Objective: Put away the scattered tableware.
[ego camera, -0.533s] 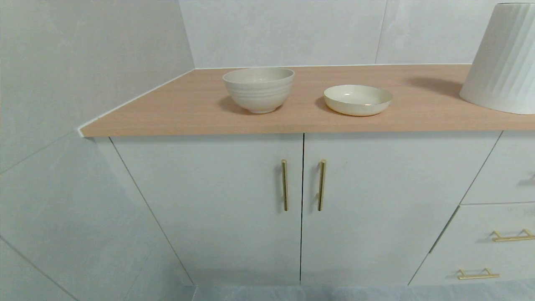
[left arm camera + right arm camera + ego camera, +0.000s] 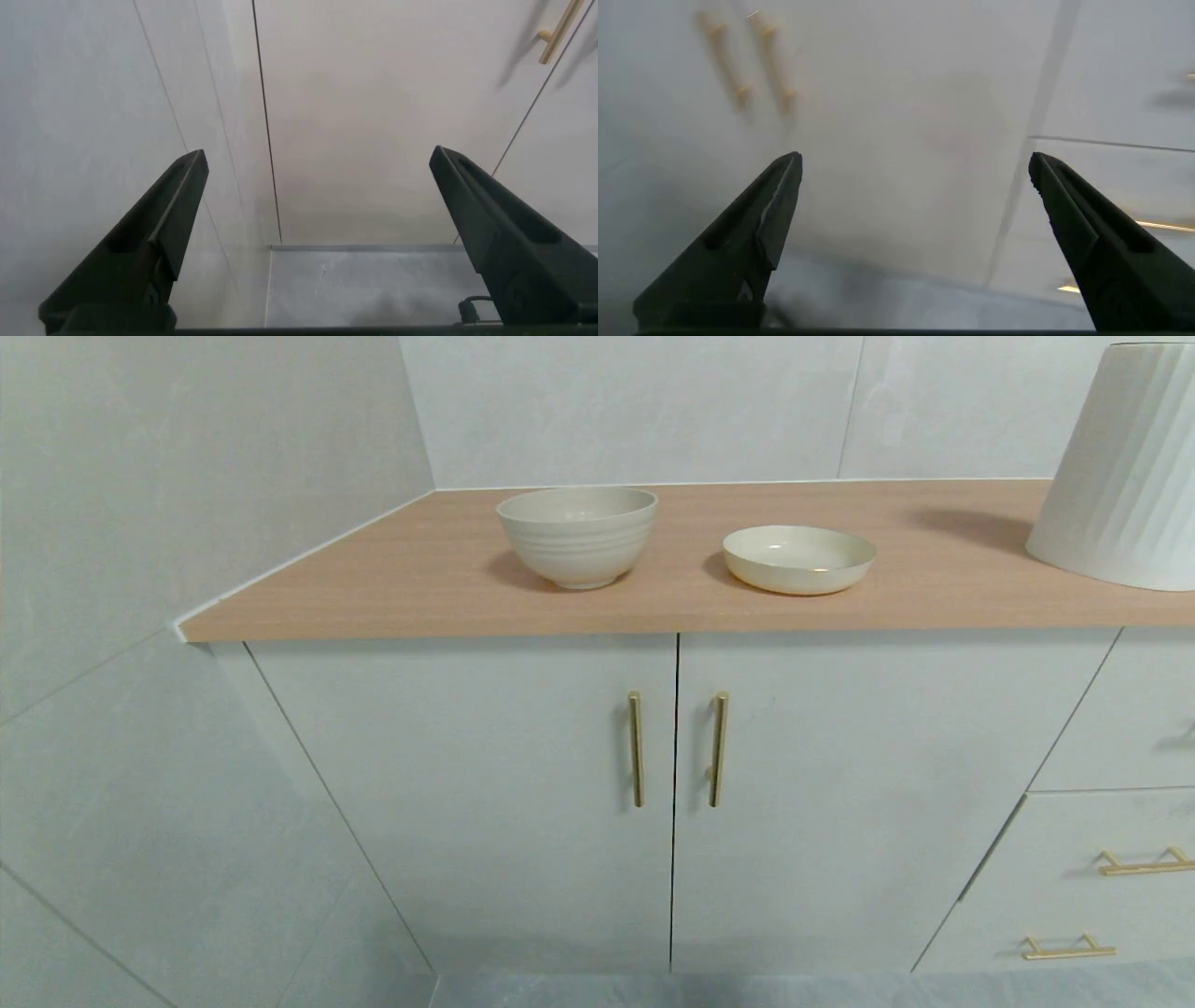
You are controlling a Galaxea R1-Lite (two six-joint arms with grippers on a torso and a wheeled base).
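Resting upright, ribbed bowl (image 2: 577, 537) beside shallow cream dish (image 2: 799, 558).

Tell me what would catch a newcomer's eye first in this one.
A deep ribbed bowl and a shallow dish sit apart on the wooden countertop, bowl to the left. Below them, two closed cabinet doors carry upright gold handles side by side. A tall white ribbed object stands at the counter's right end.
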